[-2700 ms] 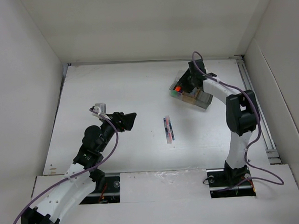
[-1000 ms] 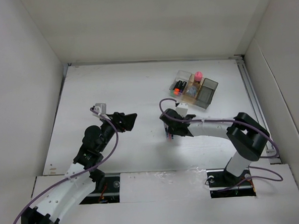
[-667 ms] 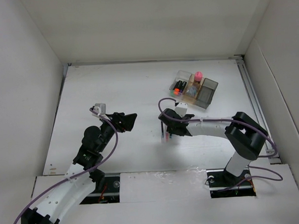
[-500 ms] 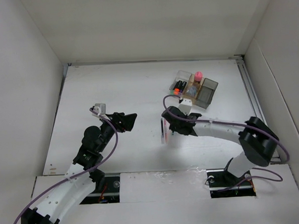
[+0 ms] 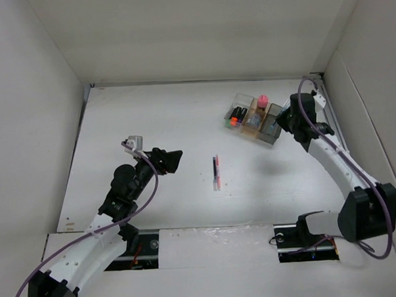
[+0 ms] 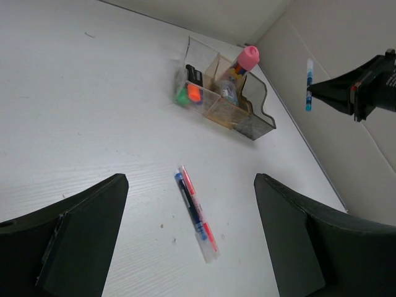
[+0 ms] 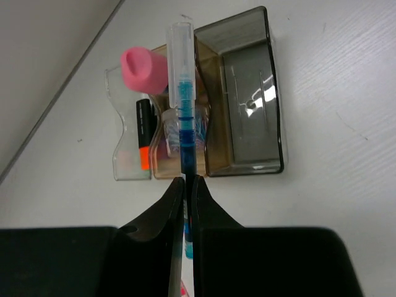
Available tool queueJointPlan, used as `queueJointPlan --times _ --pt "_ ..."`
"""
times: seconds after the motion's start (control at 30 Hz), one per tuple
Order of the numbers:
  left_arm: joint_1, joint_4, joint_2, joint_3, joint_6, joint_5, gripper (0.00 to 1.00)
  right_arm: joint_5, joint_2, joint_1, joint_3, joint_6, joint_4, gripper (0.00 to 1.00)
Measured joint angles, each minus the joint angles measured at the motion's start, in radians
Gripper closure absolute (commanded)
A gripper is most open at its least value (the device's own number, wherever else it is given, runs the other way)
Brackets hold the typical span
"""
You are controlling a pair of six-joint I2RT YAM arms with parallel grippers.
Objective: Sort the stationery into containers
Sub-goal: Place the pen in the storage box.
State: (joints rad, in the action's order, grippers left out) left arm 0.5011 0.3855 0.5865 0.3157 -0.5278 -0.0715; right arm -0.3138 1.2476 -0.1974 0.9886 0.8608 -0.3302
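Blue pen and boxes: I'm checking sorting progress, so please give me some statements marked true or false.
1. The right tool grips the blue pen. True.
2. The dark box holds pens. False: it looks empty.
3. The pink-capped bottle lies on the table. False: it stands in the tan box.
4. Two pens lie on the table. True.
5. The left tool holds something. False: it is open and empty.

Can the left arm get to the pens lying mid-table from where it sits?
Probably yes. The left gripper is open and faces the pens, with nothing lying between them in its wrist view. The right gripper is off by the boxes, holding a blue pen.
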Motion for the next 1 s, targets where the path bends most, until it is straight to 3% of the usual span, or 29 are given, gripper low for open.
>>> queueJointPlan --times 0.23,0.43,1.0 --pt "0.000 -0.002 0.014 0.001 0.000 0.000 0.20 0.255 0.220 0.186 0.058 0.000 0.066 0.99" --pt "0.000 -0.001 0.005 0.001 0.000 -0.001 0.20 0.362 0.283 0.225 0.058 0.018 0.077 1.00" --pt "0.000 -0.001 0.006 0.001 0.000 -0.004 0.20 0.426 0.386 0.244 0.133 0.033 0.103 0.94"
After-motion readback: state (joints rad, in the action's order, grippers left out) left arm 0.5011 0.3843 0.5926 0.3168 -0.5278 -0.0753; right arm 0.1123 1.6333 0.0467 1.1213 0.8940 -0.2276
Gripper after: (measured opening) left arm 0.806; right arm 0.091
